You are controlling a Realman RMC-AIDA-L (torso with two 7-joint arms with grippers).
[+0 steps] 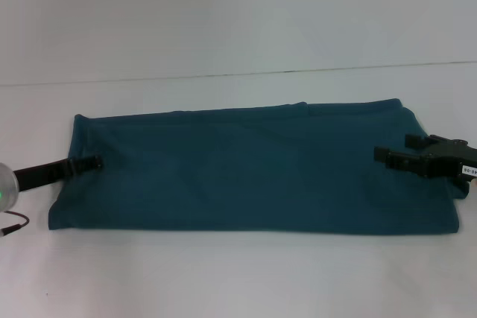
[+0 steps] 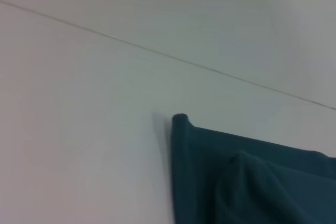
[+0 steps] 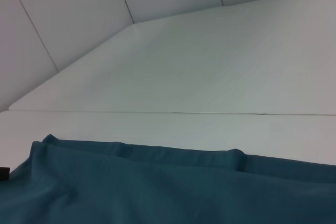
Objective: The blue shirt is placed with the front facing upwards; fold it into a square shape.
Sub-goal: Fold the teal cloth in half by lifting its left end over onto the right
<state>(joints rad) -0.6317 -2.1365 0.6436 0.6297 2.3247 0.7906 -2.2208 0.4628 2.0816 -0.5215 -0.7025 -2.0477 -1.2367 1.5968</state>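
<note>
Shirt folded into a long band, a gripper at each end.

The shirt lies as a wide band across the white bench, lettering hidden. The left gripper sits at its left end, the right gripper over its right end; the right one's jaws are apart, not clamped on cloth, but whether the left one's are apart or clamped on cloth I cannot tell. Lengthwise folding looks done. The next move probably calls for carrying one end over toward the other, edges matched. Open bench lies on every side.
</note>
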